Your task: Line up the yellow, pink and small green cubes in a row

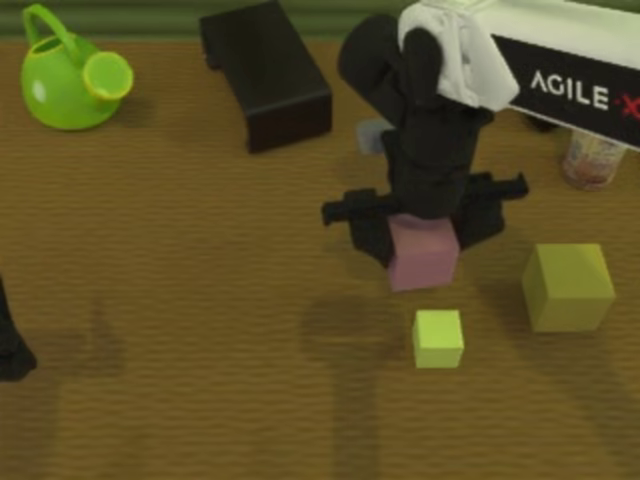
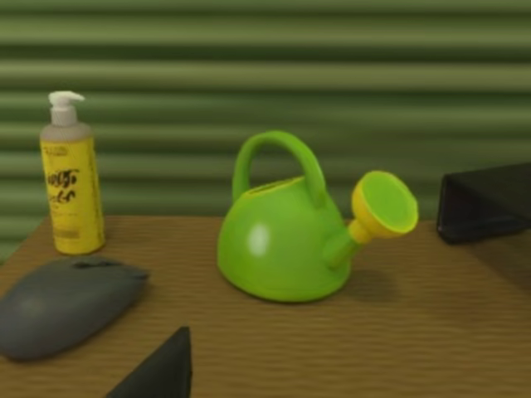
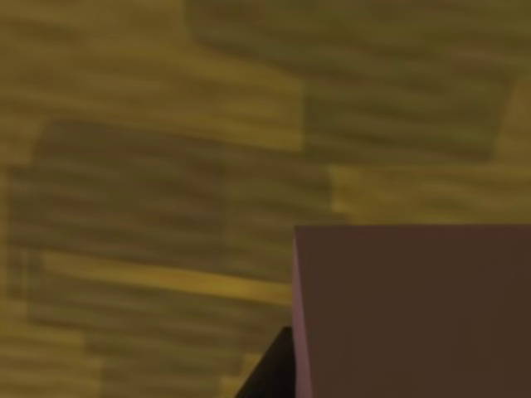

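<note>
Top view: the pink cube point(image 1: 423, 254) is sitting directly beneath your right gripper point(image 1: 421, 222), whose fingers are pinching it from either side. It is hanging just behind the small green cube point(image 1: 438, 338), with the yellow cube point(image 1: 567, 286) off to the right. Your left arm point(image 1: 10, 340) is idling at the left edge, so the right arm is placing.

Right arm reaching in from the far right to table centre, wrist pointing down, right gripper point(image 1: 424, 250) clamped on the pink cube point(image 1: 423, 256). Left arm parked at the left edge.
</note>
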